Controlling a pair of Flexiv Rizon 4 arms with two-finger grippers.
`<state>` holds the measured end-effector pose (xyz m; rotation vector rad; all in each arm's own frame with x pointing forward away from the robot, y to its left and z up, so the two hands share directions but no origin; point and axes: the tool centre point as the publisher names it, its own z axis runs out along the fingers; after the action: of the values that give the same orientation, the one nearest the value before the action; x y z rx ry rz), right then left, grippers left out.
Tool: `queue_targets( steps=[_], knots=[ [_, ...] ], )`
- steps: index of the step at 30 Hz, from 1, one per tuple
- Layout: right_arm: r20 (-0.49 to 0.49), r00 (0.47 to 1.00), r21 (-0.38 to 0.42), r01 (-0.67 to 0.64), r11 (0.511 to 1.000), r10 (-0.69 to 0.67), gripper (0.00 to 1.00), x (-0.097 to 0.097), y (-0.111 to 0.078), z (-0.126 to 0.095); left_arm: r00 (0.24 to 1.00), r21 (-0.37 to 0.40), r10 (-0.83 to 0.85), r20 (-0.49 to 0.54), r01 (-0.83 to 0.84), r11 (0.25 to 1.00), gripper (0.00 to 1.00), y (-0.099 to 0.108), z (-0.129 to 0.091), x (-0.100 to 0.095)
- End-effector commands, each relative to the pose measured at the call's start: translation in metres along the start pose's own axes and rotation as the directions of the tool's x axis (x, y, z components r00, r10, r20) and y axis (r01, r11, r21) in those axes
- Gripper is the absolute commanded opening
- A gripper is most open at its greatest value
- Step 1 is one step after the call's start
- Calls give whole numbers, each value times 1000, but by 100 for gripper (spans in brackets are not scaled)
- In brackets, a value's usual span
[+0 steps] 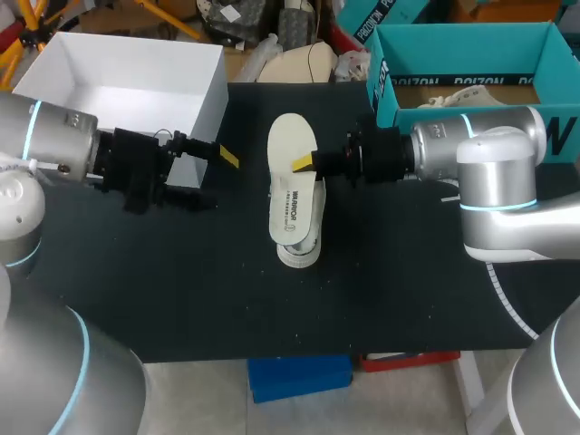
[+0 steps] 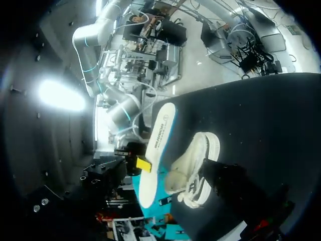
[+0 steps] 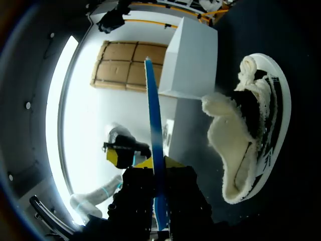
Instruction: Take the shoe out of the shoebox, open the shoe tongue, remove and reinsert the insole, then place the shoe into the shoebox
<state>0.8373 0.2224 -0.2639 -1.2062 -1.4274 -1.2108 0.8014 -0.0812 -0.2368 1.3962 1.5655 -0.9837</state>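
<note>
A white box [image 1: 127, 91] sits on the black table [image 1: 181, 272], well to the left of the shoe [image 1: 299, 249]. The left gripper [image 1: 227, 156] hovers left of the shoe, apart from it; it is open. The white shoe stands on the table outside both boxes, fleecy lining showing at its mouth. Over the shoe, along its length, hangs the insole [image 1: 292, 186], its edge clamped between the fingers of the right gripper [image 1: 304, 163], which comes in from the shoe's right. The teal shoebox [image 1: 462, 50] stands well to the right of the shoe.
</note>
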Motion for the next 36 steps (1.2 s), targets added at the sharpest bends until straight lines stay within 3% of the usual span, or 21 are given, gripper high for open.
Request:
queue_targets(
  steps=[1, 9, 16, 24, 33, 34, 36],
  knots=[
    [2, 1000, -2, -1, 1000, 1, 0, 0, 0, 1, 992, -21, 5, 123, -2, 1000, 100, -4, 0, 4],
    [2, 1000, -2, -1, 1000, 1, 0, 0, 0, 1, 992, -21, 5, 123, -2, 1000, 100, -4, 0, 4],
    [2, 1000, -2, -1, 1000, 1, 0, 0, 0, 1, 954, 9, 113, 279, -120, 993, 100, -11, 14, 7],
    [2, 1000, -2, -1, 1000, 1, 0, 0, 0, 1, 914, 5, 148, 379, -162, 987, 100, -1, 32, 4],
    [2, 1000, -2, -1, 1000, 1, 0, 0, 0, 1, 892, 7, 220, 396, -243, 970, 100, -1, 54, -9],
    [2, 1000, -2, -1, 1000, 1, 0, 0, 0, 1, 892, 14, 228, 391, -253, 967, 91, -3, 58, -9],
    [2, 1000, -2, -1, 1000, 1, 0, 0, 0, 1, 891, 29, 249, 378, -280, 959, 84, -5, 65, -8]
  ],
)
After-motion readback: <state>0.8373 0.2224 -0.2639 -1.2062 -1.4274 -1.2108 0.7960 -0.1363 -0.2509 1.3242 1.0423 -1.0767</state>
